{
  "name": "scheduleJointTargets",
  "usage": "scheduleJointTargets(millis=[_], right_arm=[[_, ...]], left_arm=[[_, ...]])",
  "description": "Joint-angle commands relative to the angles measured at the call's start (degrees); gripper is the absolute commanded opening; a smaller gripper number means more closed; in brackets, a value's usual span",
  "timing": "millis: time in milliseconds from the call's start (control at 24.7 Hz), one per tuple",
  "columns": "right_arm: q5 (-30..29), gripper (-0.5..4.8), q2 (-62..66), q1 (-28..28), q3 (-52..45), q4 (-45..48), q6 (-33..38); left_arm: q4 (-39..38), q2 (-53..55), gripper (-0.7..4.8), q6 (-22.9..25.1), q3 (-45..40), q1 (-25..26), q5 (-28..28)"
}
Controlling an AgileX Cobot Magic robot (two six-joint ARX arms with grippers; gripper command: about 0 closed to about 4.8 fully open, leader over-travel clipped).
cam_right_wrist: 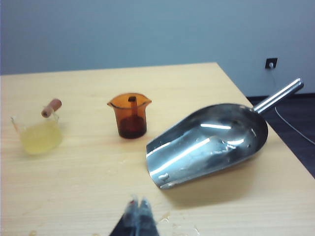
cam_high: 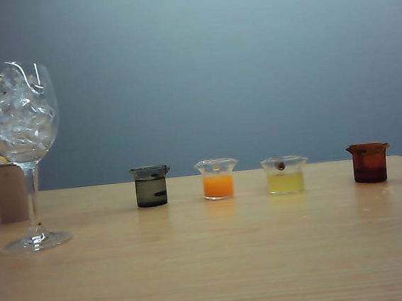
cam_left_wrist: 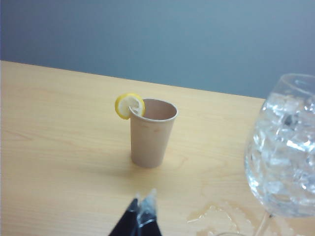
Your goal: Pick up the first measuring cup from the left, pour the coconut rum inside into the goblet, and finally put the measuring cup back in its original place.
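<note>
Goblet (cam_high: 23,150) nearest; first measuring cup (cam_high: 151,186) beyond both closed grippers' views.

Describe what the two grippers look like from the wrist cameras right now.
Only fingertips show. The left gripper has dark, near-black fingers tapering to a narrow point, with a glossy clear wrap on the tips. The right gripper looks the same: dark tapered fingers, shiny translucent covering, plus a small reddish spot at one tip. No cables or markings visible.

Goblet (cam_high: 22,139) left of first measuring cup (cam_high: 151,186), orange cup (cam_high: 217,179) right, bare table (cam_high: 212,263) in front
</note>
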Motion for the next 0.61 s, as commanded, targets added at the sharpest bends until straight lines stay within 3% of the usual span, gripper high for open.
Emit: scheduleJointTargets(millis=[41,365,446,608], right_arm=[[0.20,-0.06,0.07,-0.04,-0.20,0.26,-0.20],[1.84,-0.06,0.09,0.09,3.87,-2.12,-0.20],[2.95,-0.06,0.09,0.09,7.96,-2.99,-0.42],[2.80,-0.06,0.85,0.11,12.85,-3.56,-0.07]], left_arm=[[0.22,0.02,-0.05,-0.02,0.11,-0.04,0.50],[-0.13,0.02,-0.05,-1.66,2.47,-0.04,0.15],[-2.25,0.04,-0.05,-1.68,5.60,-0.04,-1.68],[-10.62,0.13,-0.05,-1.88,12.87,-0.63,-0.24]])
